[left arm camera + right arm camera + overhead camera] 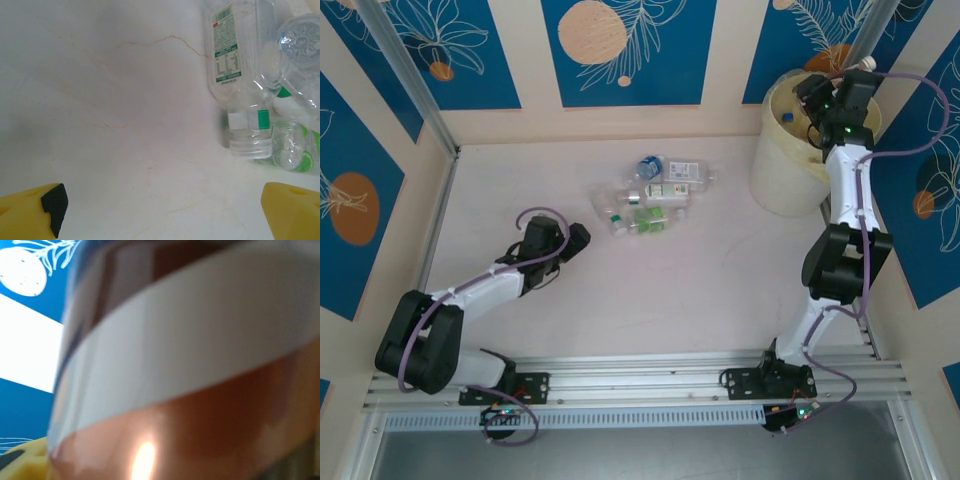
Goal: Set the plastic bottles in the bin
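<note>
1 blue cap (787,117) showing in bin (773,185), bottles (650,195) clustered on table (700,290)

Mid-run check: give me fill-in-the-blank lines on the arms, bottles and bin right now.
The right gripper hangs over the bin, which stands at the far ___ corner of the table.
The left gripper has its jaws ___, with nothing between them.
By the top view, the plastic bottles on the table lie clustered to the ___ of the bin.
Missing words: right; open; left.

one bin (775,180), two arms (490,285), about five loose bottles (665,190)
</note>
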{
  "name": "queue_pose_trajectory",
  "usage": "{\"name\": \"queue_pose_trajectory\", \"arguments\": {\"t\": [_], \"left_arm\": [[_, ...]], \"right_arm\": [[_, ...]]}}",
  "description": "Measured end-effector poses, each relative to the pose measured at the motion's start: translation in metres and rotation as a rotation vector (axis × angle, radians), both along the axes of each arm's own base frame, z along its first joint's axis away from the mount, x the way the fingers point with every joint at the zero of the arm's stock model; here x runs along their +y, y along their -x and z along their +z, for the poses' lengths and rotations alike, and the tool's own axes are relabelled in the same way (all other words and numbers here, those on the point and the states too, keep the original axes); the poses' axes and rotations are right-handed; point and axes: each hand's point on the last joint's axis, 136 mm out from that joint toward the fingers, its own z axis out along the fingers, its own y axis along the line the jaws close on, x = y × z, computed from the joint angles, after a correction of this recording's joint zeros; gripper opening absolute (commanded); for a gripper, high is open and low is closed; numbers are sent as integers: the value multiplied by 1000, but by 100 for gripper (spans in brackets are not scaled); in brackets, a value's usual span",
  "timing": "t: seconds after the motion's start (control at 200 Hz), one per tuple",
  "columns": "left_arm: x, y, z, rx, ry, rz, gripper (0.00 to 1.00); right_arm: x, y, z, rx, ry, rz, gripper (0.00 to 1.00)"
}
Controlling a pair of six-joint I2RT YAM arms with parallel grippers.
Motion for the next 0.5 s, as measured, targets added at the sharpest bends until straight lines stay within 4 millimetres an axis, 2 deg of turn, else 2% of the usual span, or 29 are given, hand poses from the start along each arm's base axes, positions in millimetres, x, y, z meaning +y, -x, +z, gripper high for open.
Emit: {"name": "queue_pose_trajectory", "arguments": {"t": [0.095, 0.21, 0.5], "left_arm": [[1, -1, 0, -2, -4, 5, 100], [2, -1, 0, -2, -4, 6, 100], [2, 0, -1, 0, -7, 10, 100]], "right_arm": [[0, -7, -11, 36, -20, -13, 83], [0, -4, -21, 77, -32, -26, 87], [5, 0, -15, 68, -12, -10, 91]]}}
